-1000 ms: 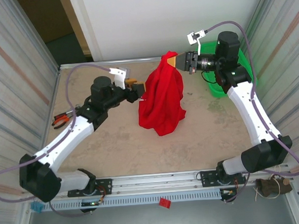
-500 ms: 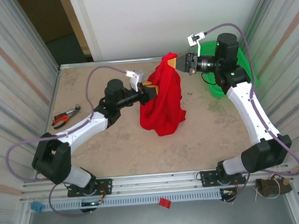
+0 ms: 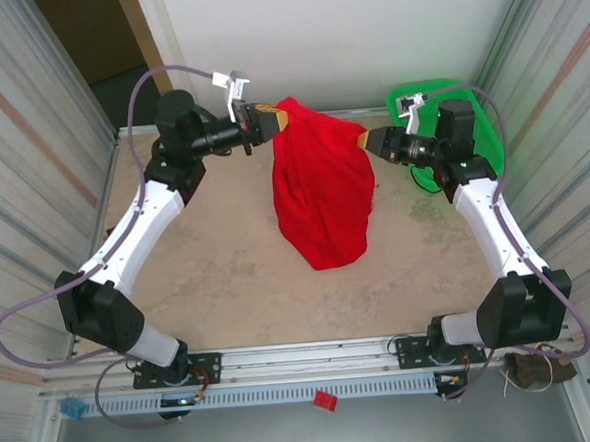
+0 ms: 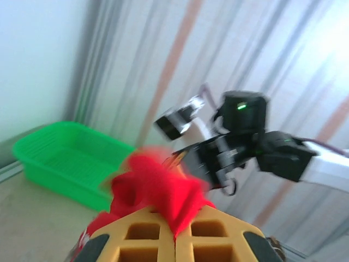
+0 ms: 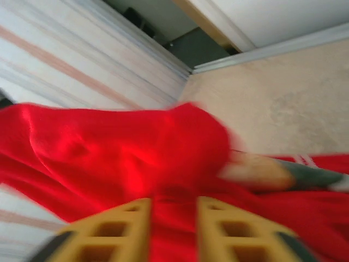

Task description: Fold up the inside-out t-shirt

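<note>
Shirt (image 3: 323,189) hangs over table (image 3: 208,276) middle toward far edge, long axis vertical, tail touching table. Left gripper (image 3: 273,123) clamped on top left corner. Right gripper (image 3: 369,137) at top right, jaws partly apart, cloth between, hold unclear.

The t-shirt (image 3: 321,194) is soft cloth, the basket (image 4: 60,158) plastic

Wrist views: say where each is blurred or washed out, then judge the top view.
Left wrist: the t-shirt bunch is smeared, the green mesh basket is soft, and the striped wall at upper right is washed out by bright light. Right wrist: the whole frame is motion-blurred, with the red cloth streaked. Top external: sharp and evenly lit.
</note>
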Controlling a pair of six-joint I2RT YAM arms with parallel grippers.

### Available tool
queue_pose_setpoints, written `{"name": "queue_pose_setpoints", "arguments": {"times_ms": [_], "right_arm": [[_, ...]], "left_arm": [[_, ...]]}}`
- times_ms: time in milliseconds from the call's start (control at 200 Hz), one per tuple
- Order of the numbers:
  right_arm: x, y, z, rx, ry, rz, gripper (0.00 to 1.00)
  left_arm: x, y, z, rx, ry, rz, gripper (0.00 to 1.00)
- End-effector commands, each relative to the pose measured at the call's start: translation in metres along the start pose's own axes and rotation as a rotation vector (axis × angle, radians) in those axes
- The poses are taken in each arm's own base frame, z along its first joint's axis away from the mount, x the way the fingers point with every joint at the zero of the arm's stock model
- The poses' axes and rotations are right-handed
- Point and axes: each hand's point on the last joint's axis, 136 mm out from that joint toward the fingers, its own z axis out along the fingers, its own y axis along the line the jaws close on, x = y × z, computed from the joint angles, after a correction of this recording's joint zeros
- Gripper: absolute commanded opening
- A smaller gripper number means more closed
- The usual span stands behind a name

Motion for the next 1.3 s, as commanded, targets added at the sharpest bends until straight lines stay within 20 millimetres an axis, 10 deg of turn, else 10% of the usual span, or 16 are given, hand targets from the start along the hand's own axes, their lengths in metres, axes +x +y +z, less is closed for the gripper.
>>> {"name": "queue_pose_setpoints", "arguments": {"times_ms": [0,190,441,842,927,1012,1117,1292], "right_arm": [[-0.004,0.016,-0.025,0.094,-0.079,-0.064,0.59],[-0.001,0.094,-0.045,0.059,-0.095,-0.300,0.70],[0.015,0.139,0.007,-0.052,0.027,-0.417,0.77],[0.059,0.069,0.094,0.146,0.072,-0.316,0.73],[0.066,0.059,0.101,0.159,0.080,-0.303,0.48],[0.069,0.056,0.101,0.146,0.096,-0.296,0.00],[0.066,0.058,0.091,0.092,0.101,-0.276,0.00],[0.059,0.062,0.075,-0.045,0.113,-0.196,0.00]], "left_arm": [[-0.007,-0.020,-0.008,0.147,0.071,-0.044,0.00],[-0.008,-0.030,-0.004,0.251,0.124,-0.070,0.00],[-0.015,-0.034,-0.001,0.250,0.122,-0.090,0.00],[-0.014,-0.007,0.011,0.164,0.085,-0.195,0.00],[-0.012,-0.002,0.013,0.151,0.078,-0.215,0.00],[-0.008,0.010,0.014,0.118,0.075,-0.241,0.00],[-0.001,0.057,0.000,-0.100,0.038,-0.288,0.30],[0.039,0.118,-0.043,-0.371,0.003,-0.328,0.38]]}}
